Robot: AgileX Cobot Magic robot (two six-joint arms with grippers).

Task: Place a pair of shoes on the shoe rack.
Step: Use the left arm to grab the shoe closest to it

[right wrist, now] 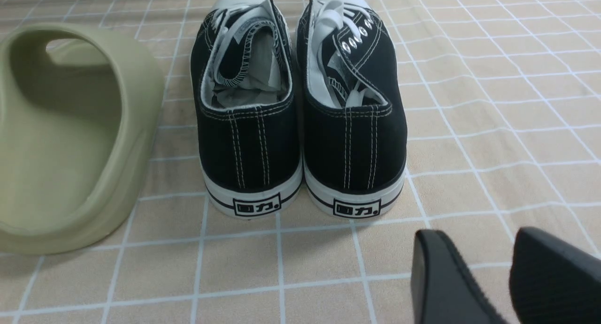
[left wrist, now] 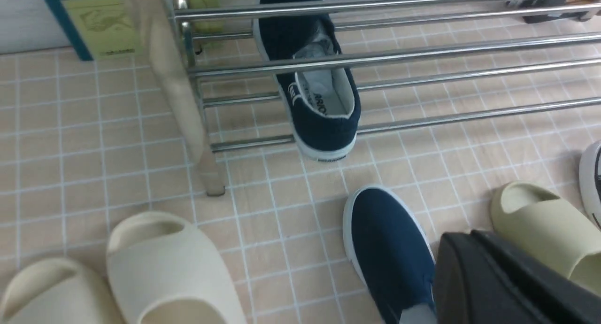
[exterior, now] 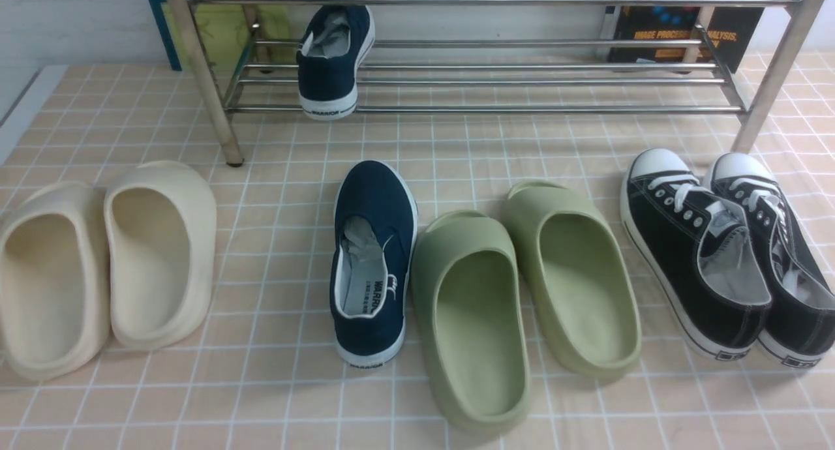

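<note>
Navy-blue canvas sneaker (exterior: pixel 329 72) rests on steel-rod shoe rack (exterior: pixel 522 109), its mate (exterior: pixel 373 202) on tiled surface (exterior: pixel 261 385); left gripper (left wrist: pixel 462 263) clenched, right gripper (right wrist: pixel 483 239) parted.

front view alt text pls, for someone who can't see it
One navy sneaker sits on the steel shoe rack, heel toward the camera; its mate lies on the tiled surface in front. Cream slippers lie left of it, green slippers and black sneakers right.

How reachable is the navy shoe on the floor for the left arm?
Probably yes: the left gripper hangs high above the navy shoe, and nothing covers it. The green slipper crowds one side, and the jaws are shut.
</note>
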